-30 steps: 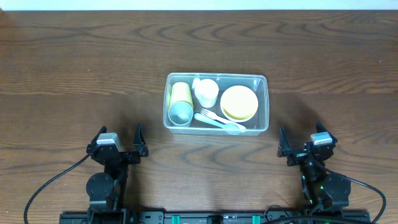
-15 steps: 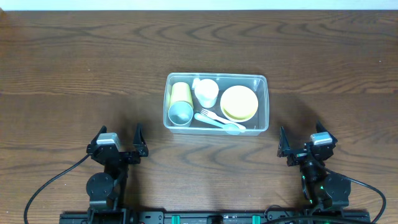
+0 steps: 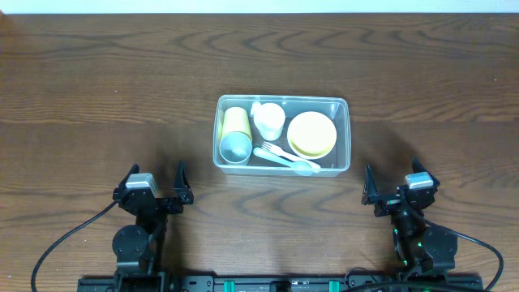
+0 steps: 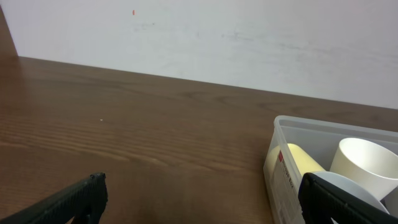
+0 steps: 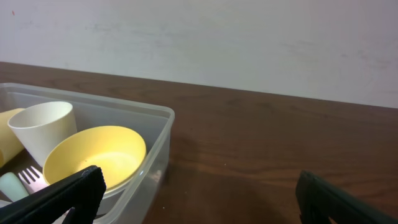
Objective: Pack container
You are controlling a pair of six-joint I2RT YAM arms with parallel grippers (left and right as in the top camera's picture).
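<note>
The clear container (image 3: 340,103) sits in the middle of the table. It holds a yellow cup (image 3: 235,119) lying on its side, a grey-blue cup (image 3: 236,148), a white cup (image 3: 270,120), a yellow bowl (image 3: 312,134), a white fork (image 3: 276,151) and a pale spoon (image 3: 302,166). My left gripper (image 3: 154,185) is open and empty, near the front edge, left of the container. My right gripper (image 3: 392,185) is open and empty, front right of it. The container also shows in the left wrist view (image 4: 283,168) and in the right wrist view (image 5: 163,140).
The wooden table (image 3: 97,89) runs to a white wall (image 4: 199,37) at the back. Both arm bases and their cables sit at the front edge (image 3: 259,282).
</note>
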